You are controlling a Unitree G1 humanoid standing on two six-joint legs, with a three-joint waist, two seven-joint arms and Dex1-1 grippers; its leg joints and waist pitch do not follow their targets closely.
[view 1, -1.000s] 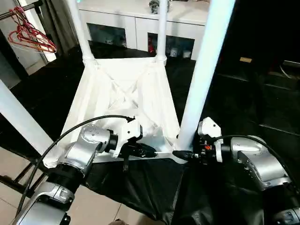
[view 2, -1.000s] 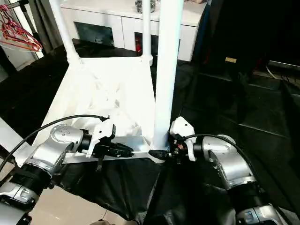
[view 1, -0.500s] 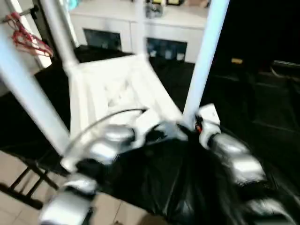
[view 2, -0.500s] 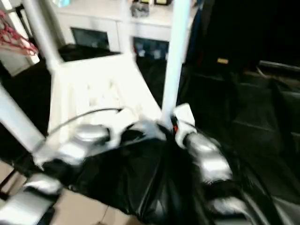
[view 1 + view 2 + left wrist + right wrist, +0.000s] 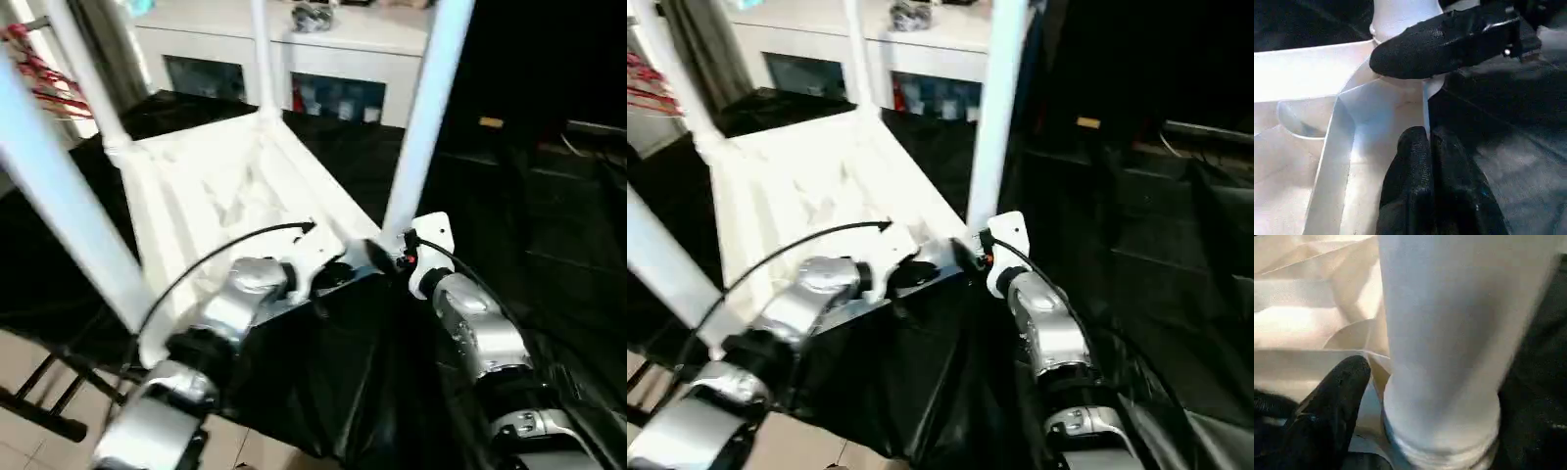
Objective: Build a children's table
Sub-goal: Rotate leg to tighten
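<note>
Black cloth (image 5: pixel 323 392) under everything. Tabletop (image 5: pixel 225 196) upside down on it, four legs (image 5: pixel 421 117) up. Left end effector (image 5: pixel 1425 161) clenched, pinching near tabletop edge. Right end effector (image 5: pixel 1400 396) spread around near corner leg, not squeezing. Should twist leg to screw it into socket (image 5: pixel 1444 450). White cabinet (image 5: pixel 323 69) behind, red hangers (image 5: pixel 39 59) aside, left cable (image 5: pixel 235 250) near.

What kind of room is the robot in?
Probably a room in a home, though I can't be sure. There is a white cabinet with glass doors at the back, red clothes hangers on a rail, and an upside-down children's table on a black sheet.
</note>
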